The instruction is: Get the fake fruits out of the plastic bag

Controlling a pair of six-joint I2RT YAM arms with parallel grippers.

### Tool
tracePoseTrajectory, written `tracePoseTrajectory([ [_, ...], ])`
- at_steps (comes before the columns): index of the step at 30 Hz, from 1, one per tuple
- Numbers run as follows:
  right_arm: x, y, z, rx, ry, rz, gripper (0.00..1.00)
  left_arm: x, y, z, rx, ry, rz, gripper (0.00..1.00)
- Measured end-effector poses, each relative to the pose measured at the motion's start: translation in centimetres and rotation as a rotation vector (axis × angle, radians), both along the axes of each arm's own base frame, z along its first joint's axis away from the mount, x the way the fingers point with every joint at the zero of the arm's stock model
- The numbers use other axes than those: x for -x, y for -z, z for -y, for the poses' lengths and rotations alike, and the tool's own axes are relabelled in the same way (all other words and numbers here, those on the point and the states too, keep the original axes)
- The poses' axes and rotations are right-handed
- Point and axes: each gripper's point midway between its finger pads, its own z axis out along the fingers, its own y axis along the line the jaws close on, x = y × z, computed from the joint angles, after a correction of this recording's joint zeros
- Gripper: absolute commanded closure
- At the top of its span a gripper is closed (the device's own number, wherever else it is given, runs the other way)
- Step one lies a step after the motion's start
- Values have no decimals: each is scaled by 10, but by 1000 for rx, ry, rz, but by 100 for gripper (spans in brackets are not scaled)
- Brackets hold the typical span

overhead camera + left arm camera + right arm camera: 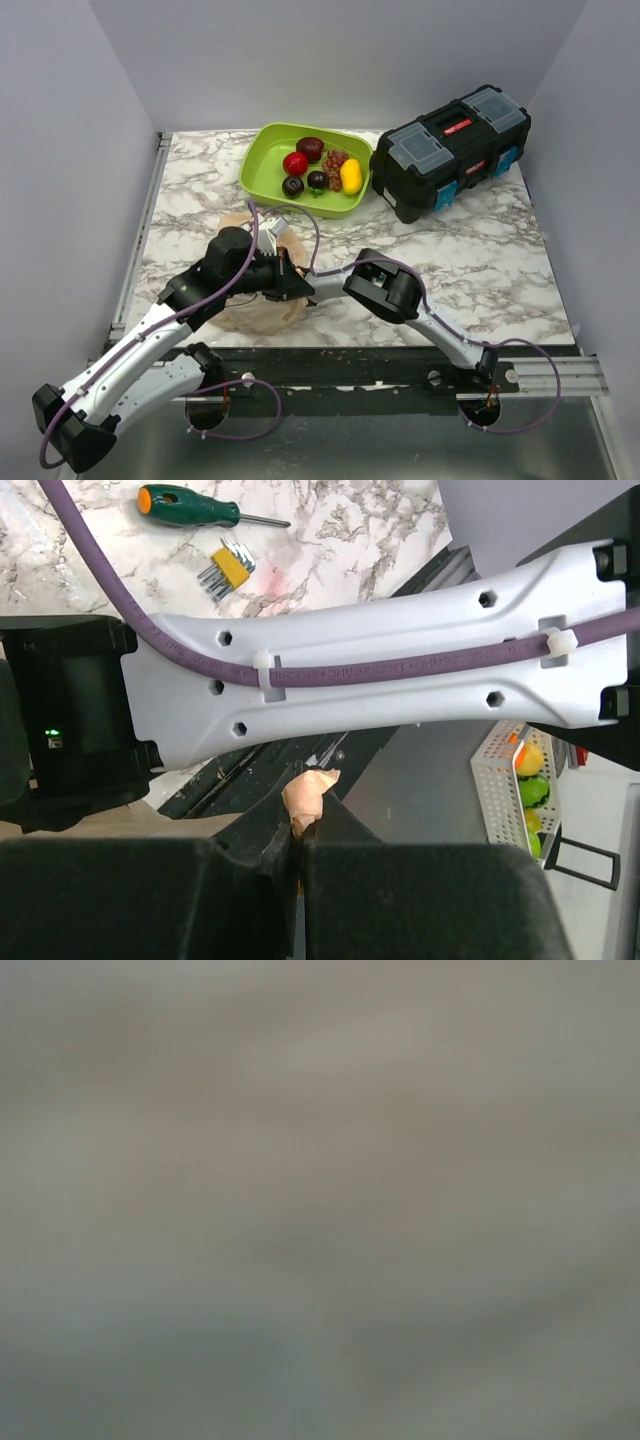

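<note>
Where left arm (228, 268) overlaps, plastic bag (272, 316) half hidden.

White arm links (130, 352) with black joints (385, 287); purple cables (400, 667) zip-tied along them.

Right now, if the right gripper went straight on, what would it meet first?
Likely the bag: the right gripper points at it, and its camera shows only pale blur; depth unclear.
</note>
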Motion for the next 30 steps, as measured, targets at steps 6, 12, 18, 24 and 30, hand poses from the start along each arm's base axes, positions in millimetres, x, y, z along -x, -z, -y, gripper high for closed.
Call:
tracePoseTrajectory([
  [6, -4, 9, 7, 31, 65, 52, 25, 4, -2, -3, -1, -3, 11, 100],
  [12, -3, 9, 26, 60, 150, 115, 39, 5, 4, -20, -57, -64, 42, 100],
  [18, -11, 7, 59, 117, 277, 139, 67, 11, 11, -53, -129, -171, 77, 100],
  [24, -28, 5, 98, 177, 367, 145, 78, 20, 21, -79, -207, -238, 66, 100],
  [30, -38, -14, 134, 210, 447, 181, 78, 24, 38, -93, -300, -261, 25, 100],
])
